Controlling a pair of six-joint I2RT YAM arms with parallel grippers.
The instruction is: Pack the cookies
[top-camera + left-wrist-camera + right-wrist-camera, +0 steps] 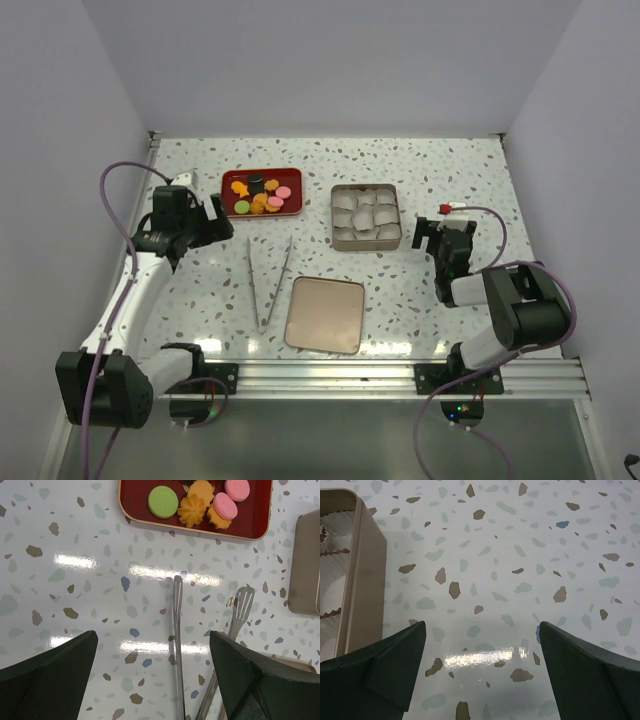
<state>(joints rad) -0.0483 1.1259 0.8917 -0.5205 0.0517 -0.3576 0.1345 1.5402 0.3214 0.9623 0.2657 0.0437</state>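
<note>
Several cookies (pixel 262 195) in orange, pink, green, yellow and black lie on a red tray (pixel 229 180) at the back left; the left wrist view shows a green one (pixel 163 501), orange ones and pink ones (pixel 224 505). A tan tin (pixel 366 245) with several white paper cups (pixel 365 215) stands at the back middle. My left gripper (pixel 212 224) hangs open left of the tray, over bare table, with metal tongs (pixel 177 645) below it. My right gripper (pixel 441 236) is open to the right of the tin (pixel 367 575), with nothing in it.
Metal tongs (pixel 268 280) lie in a V on the speckled table between the tray and the near edge. A flat tan lid (pixel 325 314) lies in front of the tin. A small red and white piece (pixel 452 208) is part of the right gripper. White walls enclose the table.
</note>
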